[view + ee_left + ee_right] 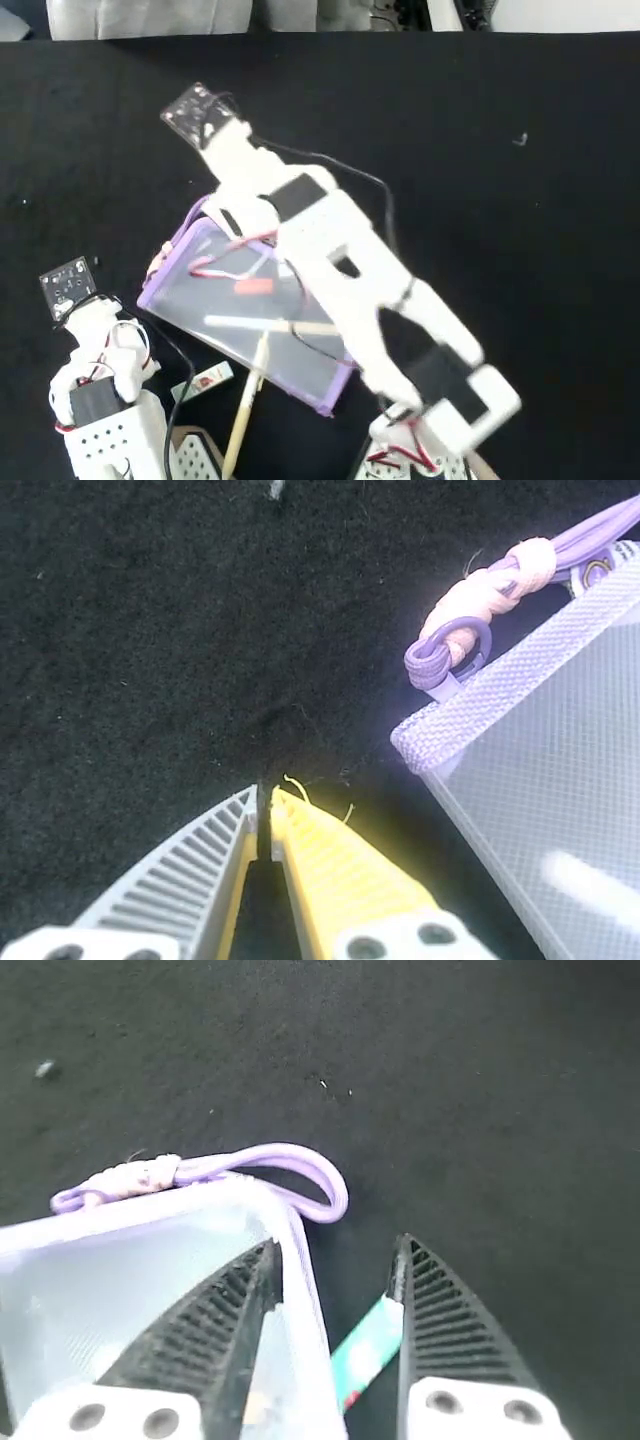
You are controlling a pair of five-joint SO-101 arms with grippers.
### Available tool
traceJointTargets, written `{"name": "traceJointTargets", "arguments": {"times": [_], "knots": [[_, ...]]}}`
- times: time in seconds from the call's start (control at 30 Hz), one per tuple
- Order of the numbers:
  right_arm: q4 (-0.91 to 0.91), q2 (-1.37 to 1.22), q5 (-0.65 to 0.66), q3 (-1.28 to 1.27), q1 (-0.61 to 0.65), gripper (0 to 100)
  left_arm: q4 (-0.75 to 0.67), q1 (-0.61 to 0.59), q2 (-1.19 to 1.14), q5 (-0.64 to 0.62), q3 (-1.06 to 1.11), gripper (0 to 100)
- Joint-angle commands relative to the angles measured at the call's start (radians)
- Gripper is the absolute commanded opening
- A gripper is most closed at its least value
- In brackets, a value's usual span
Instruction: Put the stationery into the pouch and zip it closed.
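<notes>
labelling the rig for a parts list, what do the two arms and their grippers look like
Both arms are white plastic with black motor blocks. The right arm trails a thin black cable; the left arm shows red wires. Each wrist carries a dark square board. The left gripper has one grey and one yellow ribbed finger; the right gripper has two black ribbed fingers.

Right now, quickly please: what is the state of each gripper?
Left gripper: shut, holding nothing.
Right gripper: open, one finger over the pouch, the other outside its edge, gripping nothing.
</notes>
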State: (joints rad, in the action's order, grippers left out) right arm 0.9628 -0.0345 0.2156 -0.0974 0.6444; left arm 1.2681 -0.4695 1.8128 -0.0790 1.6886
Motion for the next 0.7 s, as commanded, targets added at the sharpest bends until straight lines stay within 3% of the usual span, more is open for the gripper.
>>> {"name": "traceJointTargets", "arguments": {"times": [0.0, 0.37, 0.67], "knots": [[0.005, -0.189, -0.008, 0.243, 0.014, 18.1, 0.005, -0.004, 0.006, -0.006, 0.012, 3], [0.402, -0.618, -0.084, 0.888, 0.025, 18.1, 0.005, -0.004, 0.006, -0.006, 0.012, 3], [0.512, -0.911, -0.084, 1.244, 0.011, 18.1, 0.005, -0.004, 0.006, -0.006, 0.012, 3]]}}
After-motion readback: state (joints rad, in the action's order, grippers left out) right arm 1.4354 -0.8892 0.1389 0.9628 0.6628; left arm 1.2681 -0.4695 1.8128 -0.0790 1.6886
